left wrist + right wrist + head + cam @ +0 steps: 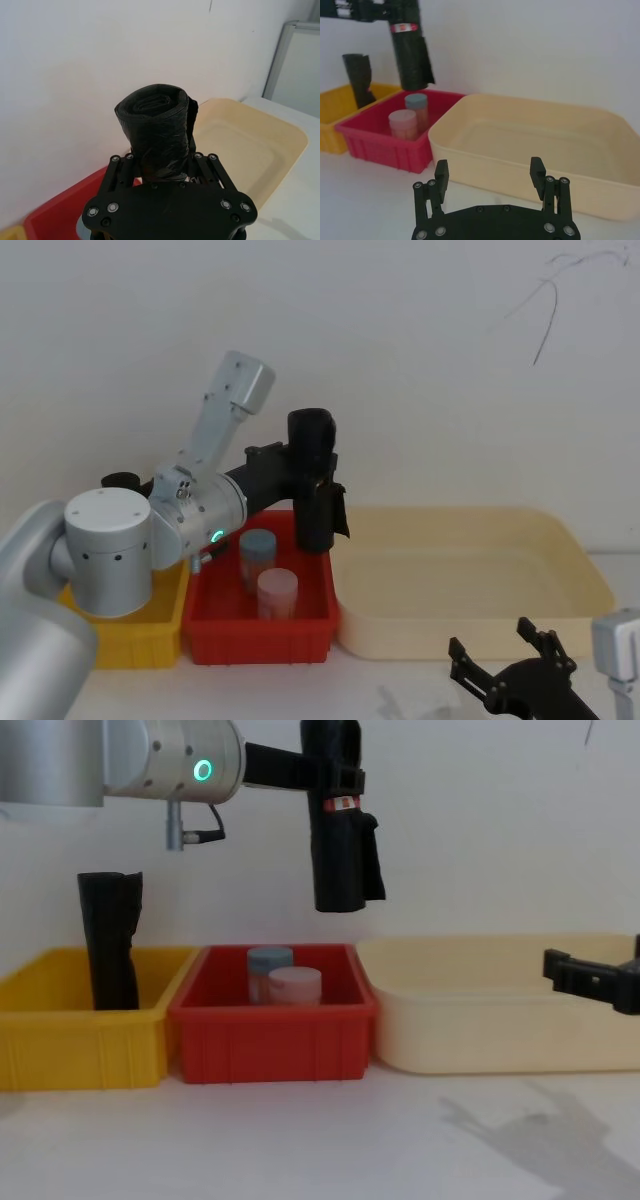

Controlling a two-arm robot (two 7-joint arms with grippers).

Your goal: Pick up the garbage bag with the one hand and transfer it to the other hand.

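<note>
The garbage bag (338, 850) hangs upright in the air above the red bin (270, 1040), its long axis vertical and its lower end pointing down. The left gripper (335, 775) pinches it near the top, apparently right at the label band. The right gripper (489, 167) sits low before the cream tray (480, 1030), fingers spread. The bins rest on a white table (300, 1140), with a bare white wall (480, 820) behind.

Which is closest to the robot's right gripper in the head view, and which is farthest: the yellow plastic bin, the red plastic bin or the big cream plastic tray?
From the right gripper, low on the robot's right:
1. Big cream plastic tray, just ahead of it.
2. Red plastic bin, in the middle.
3. Yellow plastic bin, farthest left.
</note>
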